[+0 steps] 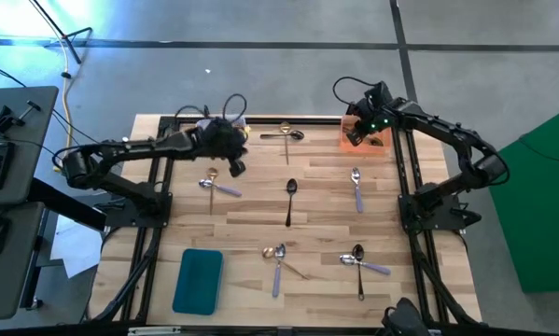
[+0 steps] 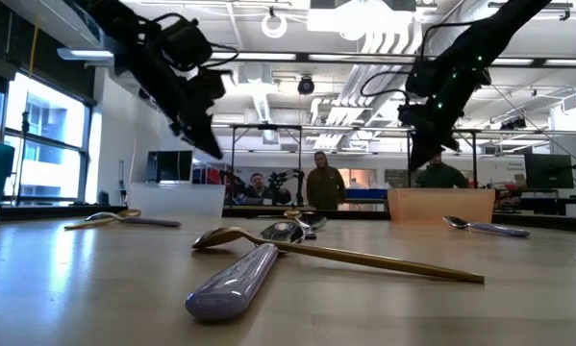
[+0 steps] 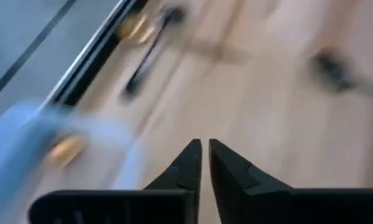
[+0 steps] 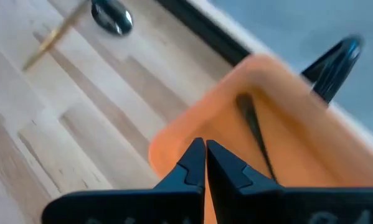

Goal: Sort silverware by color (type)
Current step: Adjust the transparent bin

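Spoons lie scattered flat on the wooden table: a black one [image 1: 290, 201] in the middle, a lilac-handled silver one [image 1: 356, 188] to its right, a gold and a lilac one crossed [image 1: 218, 187] on the left, and two more pairs near the front [image 1: 279, 261] [image 1: 361, 264]. A gold and a black spoon [image 1: 285, 133] lie at the far edge. My left gripper [image 1: 236, 168] [image 3: 203, 149] hovers shut and empty above the far left part. My right gripper [image 1: 355, 137] [image 4: 205, 148] is shut and empty over the orange tray [image 4: 205, 118], in which a black spoon [image 4: 254, 134] lies.
A teal tray [image 1: 198, 280] sits at the near left. A clear tray [image 2: 177, 199] stands at the far left edge, under the left arm. Black frame rails run along both table sides. People stand in the room beyond the table.
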Motion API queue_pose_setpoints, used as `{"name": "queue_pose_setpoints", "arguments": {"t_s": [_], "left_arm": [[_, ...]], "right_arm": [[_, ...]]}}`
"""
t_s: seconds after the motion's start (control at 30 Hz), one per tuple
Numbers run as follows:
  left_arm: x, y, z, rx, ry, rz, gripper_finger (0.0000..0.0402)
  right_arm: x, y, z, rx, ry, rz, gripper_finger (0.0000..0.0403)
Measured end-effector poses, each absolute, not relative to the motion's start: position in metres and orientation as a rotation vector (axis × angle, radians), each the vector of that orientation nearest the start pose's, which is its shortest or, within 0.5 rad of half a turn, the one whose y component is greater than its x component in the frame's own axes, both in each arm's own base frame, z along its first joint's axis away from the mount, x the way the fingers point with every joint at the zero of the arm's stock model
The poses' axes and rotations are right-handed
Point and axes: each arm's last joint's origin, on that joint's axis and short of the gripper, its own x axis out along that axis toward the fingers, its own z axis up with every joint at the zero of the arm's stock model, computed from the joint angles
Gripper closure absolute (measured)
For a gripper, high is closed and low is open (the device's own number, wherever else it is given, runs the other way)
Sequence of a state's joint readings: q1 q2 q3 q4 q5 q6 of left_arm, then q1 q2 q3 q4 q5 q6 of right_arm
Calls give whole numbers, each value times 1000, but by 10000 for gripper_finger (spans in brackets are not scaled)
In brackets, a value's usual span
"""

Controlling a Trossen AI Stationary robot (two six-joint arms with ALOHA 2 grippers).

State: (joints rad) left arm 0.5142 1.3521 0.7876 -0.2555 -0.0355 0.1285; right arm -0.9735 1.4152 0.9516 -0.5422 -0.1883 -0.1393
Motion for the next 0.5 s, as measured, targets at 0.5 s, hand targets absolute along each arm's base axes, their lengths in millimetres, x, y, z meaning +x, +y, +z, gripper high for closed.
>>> {"name": "queue_pose_setpoints", "arguments": {"t_s": [0.5], "left_arm": [[173, 156, 186, -391, 1199, 682, 401]], "right_arm": [[168, -211, 258, 284, 766, -646, 403]]}}
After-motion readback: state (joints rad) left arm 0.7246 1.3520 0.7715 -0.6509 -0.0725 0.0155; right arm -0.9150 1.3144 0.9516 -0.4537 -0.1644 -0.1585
